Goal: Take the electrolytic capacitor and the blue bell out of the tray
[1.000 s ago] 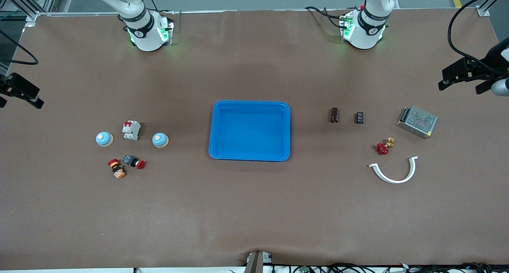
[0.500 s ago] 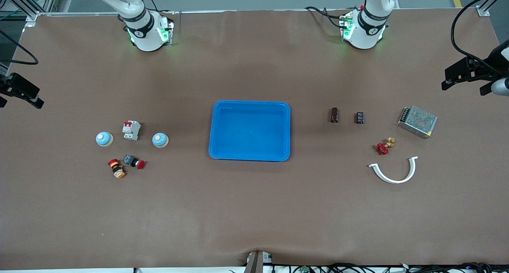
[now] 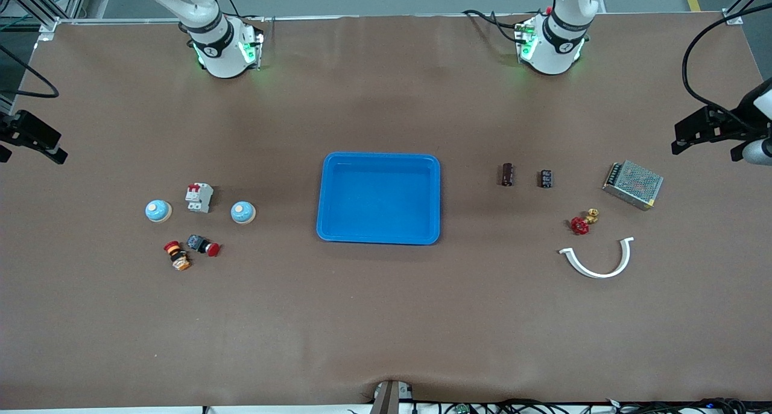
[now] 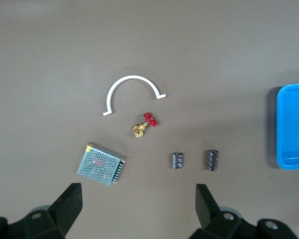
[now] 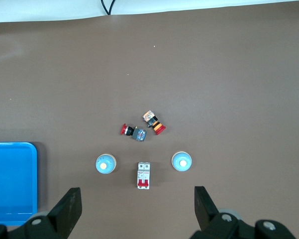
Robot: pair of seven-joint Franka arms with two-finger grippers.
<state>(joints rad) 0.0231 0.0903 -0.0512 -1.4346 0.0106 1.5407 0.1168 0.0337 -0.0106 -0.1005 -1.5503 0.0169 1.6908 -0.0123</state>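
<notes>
**Both grippers wide open, tray already bare**

Left gripper (image 4: 137,209) and right gripper (image 5: 137,209) hang empty over the table ends. Tray (image 3: 379,198) sits mid-table, empty; blue bells (image 3: 243,212) and capacitors (image 3: 508,174) lie outside. Bells probably slippery-domed: grip low. Capacitors light, stiff: pinch across the body.
</notes>
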